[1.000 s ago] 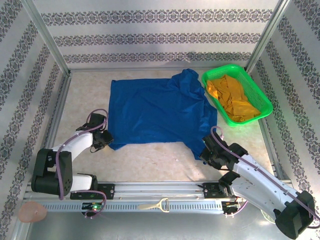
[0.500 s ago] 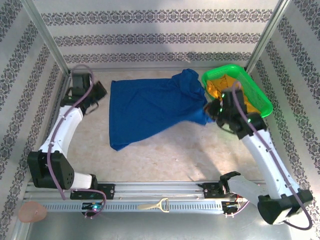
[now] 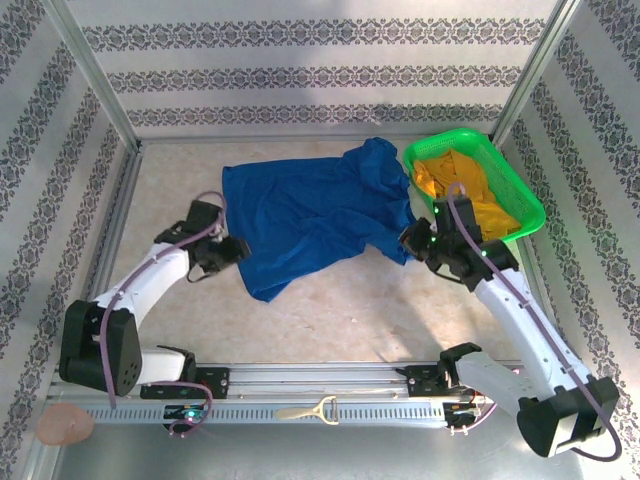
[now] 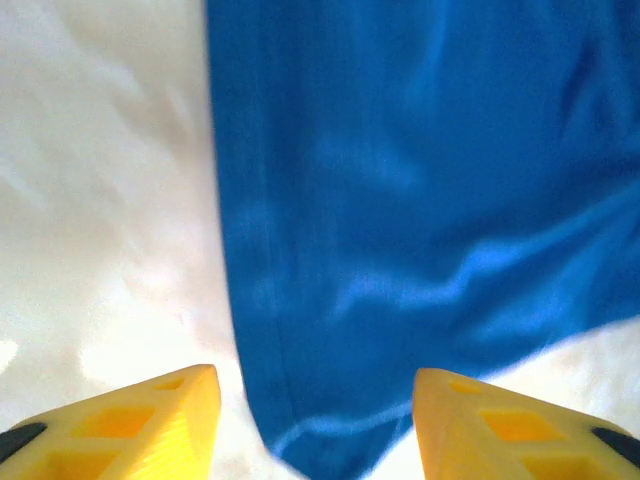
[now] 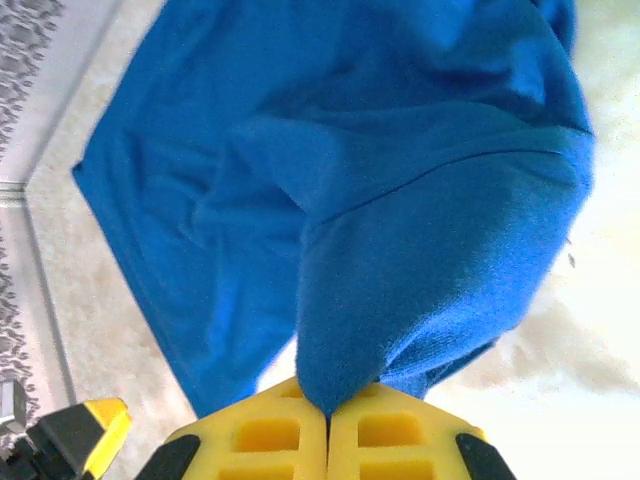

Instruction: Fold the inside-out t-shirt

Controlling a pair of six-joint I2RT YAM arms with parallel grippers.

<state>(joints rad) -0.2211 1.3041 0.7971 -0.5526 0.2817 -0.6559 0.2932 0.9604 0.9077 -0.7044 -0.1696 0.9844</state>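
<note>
While the inside-out t-shirt (image 3: 310, 215) is spread, rumpled, over the far middle of the table (image 3: 340, 320), its right-hand part is bunched up just beside the green basket (image 3: 525, 205). A mustard-yellow garment (image 3: 470, 200) is contained in that basket, which is set at the far right of the table.

The near right edge of the t-shirt is pinched by the right gripper (image 3: 412, 240). In the right wrist view, its yellow fingers (image 5: 260, 435) are pressed together on a fold of blue cloth, and the rest of the cloth is draped away from them toward the far left.

The left gripper (image 3: 232, 250) is positioned at the left edge of the t-shirt, close to its near left corner. In the left wrist view, the jaws are spread, and the near corner of the blue cloth is seen between the two yellow fingers (image 4: 170, 415). Whether the cloth is touched by either finger cannot be told.

Plain blue fabric is presented upward, and a stitched hem is visible along the left edge of the cloth.
</note>
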